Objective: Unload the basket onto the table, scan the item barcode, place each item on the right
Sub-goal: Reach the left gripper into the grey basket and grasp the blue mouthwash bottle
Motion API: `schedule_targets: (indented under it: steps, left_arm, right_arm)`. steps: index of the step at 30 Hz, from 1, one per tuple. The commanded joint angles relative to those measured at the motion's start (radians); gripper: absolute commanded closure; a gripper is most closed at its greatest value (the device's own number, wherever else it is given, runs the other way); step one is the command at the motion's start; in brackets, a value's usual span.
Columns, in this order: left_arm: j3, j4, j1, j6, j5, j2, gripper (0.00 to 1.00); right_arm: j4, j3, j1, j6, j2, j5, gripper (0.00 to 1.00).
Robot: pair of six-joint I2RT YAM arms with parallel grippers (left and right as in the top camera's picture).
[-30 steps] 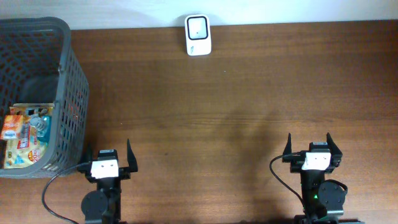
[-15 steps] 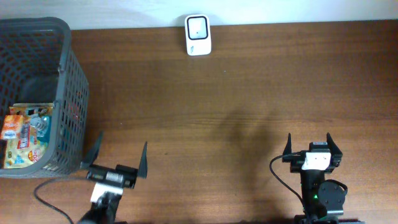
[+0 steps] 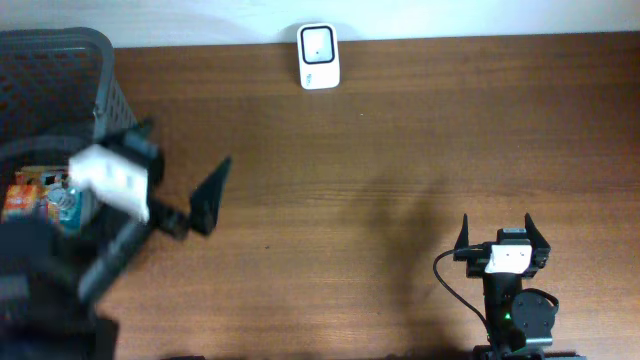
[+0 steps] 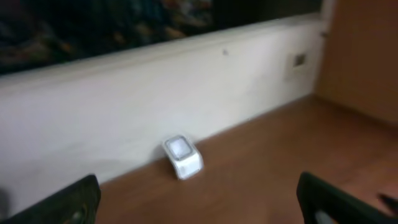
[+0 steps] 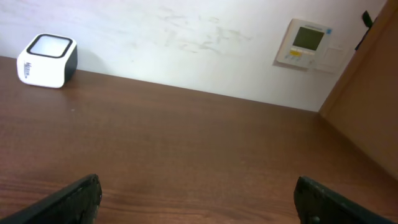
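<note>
Left arm: raised off the bench (image 3: pixel 400 150) and blurring in the overhead view, leaning across the 9 o'clock side. The left tool (image 3: pixel 190 142) is angling toward 1 o'clock beside the basket wall. Its jaws are standing wide apart with nothing between them. The left wrist view agrees, with the left tool (image 4: pixel 199 205) showing both dark fingertips (image 4: pixel 78 199) at the frame's lower corners, well apart.

Right arm: sitting low at 5 o'clock, folded over its base and pointing to 12 o'clock. The right tool (image 3: pixel 497 225) is also spreading fully and carrying nothing. A black cable (image 3: pixel 445 285) is looping off its 9 o'clock side.

Task things: the snack packets (image 3: pixel 35 195), orange and printed, are lying inside the grey mesh basket (image 3: pixel 60 45) at 9 to 10 o'clock, partly hidden behind the left arm. The white scanner (image 3: pixel 319 56) is standing at 12 o'clock on the far bench edge, just against the wall and well apart from both tools.

Surface and room: dark brown wood-grain bench. A white wall (image 5: pixel 186 37) is running behind it, and a small control panel (image 5: pixel 306 42) is hanging on the wall at 1 o'clock in the right wrist view. A wooden panel (image 5: pixel 373 99) is closing the right side.
</note>
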Motion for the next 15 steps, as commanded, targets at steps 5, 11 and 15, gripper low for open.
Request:
schedule_targets:
  steps: [5, 11, 15]
  left_arm:
    - [0.721, -0.632, 0.004, 0.031, -0.35, 0.509, 0.01]
    - [1.013, -0.698, 0.063, -0.115, -0.541, 0.707, 0.01]
    - [1.014, -0.552, 0.245, -0.188, -0.542, 0.707, 0.01]
  right_arm:
    - [-0.004, -0.008, 0.006, 0.0, -0.005, 0.016, 0.02]
    - [-0.004, -0.008, 0.006, 0.0, -0.005, 0.016, 0.02]
    - [-0.004, -0.008, 0.006, 0.0, -0.005, 0.016, 0.01]
